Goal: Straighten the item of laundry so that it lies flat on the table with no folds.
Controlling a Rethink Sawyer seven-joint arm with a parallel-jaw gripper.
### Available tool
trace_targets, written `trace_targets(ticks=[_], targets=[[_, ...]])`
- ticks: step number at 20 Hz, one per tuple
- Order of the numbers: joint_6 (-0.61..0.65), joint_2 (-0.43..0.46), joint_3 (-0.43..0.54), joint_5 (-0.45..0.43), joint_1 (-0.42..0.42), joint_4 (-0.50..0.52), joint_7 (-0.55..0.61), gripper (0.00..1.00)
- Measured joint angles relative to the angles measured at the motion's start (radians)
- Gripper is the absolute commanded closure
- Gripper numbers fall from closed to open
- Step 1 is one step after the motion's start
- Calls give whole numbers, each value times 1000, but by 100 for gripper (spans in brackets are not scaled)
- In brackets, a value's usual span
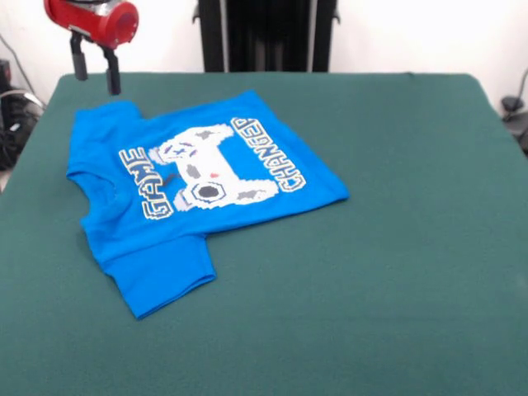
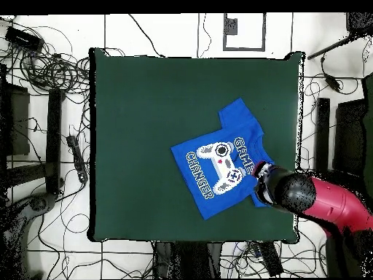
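Open and empty, the tool (image 1: 96, 68) hangs from the red end of the arm (image 1: 92, 20) with its two dark fingers (image 1: 112, 71) spread apart, above the far edge of the surface at about 11 o'clock in the front view, clear of the cloth below it. Just under and toward 5 o'clock from it lies the item of laundry (image 1: 198, 194), a bright blue short-sleeved shirt, print side up, with the white-and-grey controller picture (image 1: 210, 169) between the words GAME and CHANGER. It rests skewed on the surface (image 1: 396, 272), collar toward 9 o'clock and hem toward 3 o'clock in the front view; the sleeve (image 1: 161, 276) pointing to 6 o'clock lies flat and spread. In the overhead view the shirt (image 2: 218, 164) sits toward 4 o'clock on the green top (image 2: 146, 131), and the red arm (image 2: 331, 204) covers its corner there. Cables (image 2: 51, 146) litter the floor around the surface.
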Motion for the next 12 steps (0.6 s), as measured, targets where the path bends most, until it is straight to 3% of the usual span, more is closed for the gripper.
trace_targets(ticks=[12], targets=[[-95,7,0,-103,-39,28,0,0]])
